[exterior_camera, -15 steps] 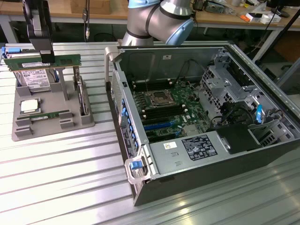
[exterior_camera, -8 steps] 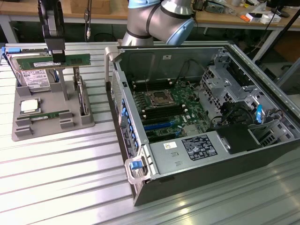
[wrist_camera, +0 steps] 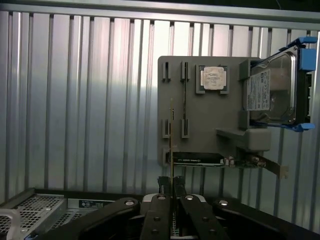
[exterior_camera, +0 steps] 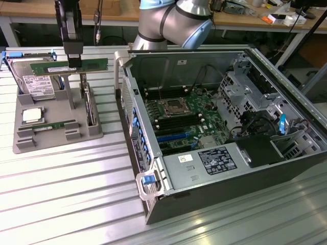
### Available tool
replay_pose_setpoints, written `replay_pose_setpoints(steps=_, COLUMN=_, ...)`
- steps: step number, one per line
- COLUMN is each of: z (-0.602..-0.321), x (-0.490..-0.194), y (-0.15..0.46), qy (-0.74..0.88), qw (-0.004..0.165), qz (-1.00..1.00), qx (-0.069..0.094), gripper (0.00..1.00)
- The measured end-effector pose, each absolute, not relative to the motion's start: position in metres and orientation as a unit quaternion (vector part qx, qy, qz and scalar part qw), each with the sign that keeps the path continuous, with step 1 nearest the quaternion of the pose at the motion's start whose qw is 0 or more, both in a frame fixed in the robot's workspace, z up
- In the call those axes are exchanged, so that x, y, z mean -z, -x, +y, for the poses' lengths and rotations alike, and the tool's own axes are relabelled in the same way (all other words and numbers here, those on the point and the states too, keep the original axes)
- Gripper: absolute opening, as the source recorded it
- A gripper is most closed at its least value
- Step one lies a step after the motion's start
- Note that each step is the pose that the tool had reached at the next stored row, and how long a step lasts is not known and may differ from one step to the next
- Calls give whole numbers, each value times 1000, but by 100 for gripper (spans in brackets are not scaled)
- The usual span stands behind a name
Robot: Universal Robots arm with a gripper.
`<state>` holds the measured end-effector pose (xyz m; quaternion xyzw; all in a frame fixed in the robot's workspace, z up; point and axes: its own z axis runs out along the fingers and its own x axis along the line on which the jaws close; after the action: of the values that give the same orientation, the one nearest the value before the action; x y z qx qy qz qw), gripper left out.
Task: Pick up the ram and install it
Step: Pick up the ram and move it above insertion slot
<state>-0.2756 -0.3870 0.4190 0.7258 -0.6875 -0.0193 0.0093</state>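
The ram (exterior_camera: pixel 69 66) was a long, narrow green board, no thicker than a line where the wrist view caught it edge-on; it hung level in the air above the grey holder (exterior_camera: pixel 56 139), over the end opposite the hard drive (exterior_camera: pixel 34 81), touching nothing but the tool. The tool (exterior_camera: pixel 74 60) was closed on the ram, pinching it at about the middle of its upper edge; its fingers (wrist_camera: pixel 156 220) met on either side of the board.

I counted two green sticks in all, the one held and a second stick (exterior_camera: pixel 53 125) standing on its long edge in the holder; one square silver processor (exterior_camera: pixel 31 115); one hard drive with a white label; one open computer case (exterior_camera: pixel 219 127) on the ribbed metal bench (exterior_camera: pixel 61 194), at the exterior view's right of the holder.
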Motion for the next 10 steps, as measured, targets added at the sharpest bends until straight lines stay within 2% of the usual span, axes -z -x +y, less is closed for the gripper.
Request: replay_pose_setpoints(steps=10, z=-387, x=-419, y=244, qy=-726, qw=9, qz=-688, qx=19, gripper=13)
